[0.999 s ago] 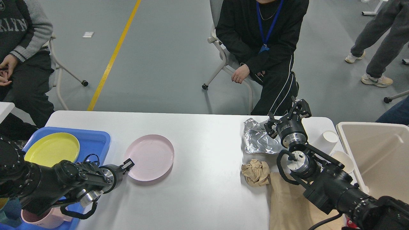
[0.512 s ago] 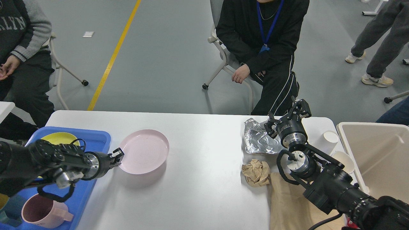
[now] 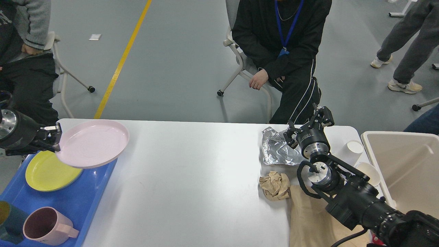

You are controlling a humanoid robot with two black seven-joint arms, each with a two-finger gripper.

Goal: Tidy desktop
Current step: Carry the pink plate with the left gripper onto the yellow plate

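The white desktop (image 3: 205,178) fills the lower view. My left gripper (image 3: 55,139) is shut on the left rim of a pink plate (image 3: 92,142) and holds it in the air over the blue tray (image 3: 85,202), above a yellow plate (image 3: 48,173). My right gripper (image 3: 310,123) is open and empty at the far right, just above a crumpled sheet of silver foil (image 3: 277,149). A crumpled brown paper ball (image 3: 274,185) and a flat brown paper bag (image 3: 312,219) lie in front of the foil.
A pink mug (image 3: 44,226) and a dark teal cup (image 3: 8,221) stand in the tray. Two white paper cups (image 3: 353,147) lie beside a beige bin (image 3: 404,164) at the right. Seated people are beyond the far table edge.
My left gripper took the pink plate by its rim, lifted it off the table and carried it left over the blue tray. The right arm has not moved.
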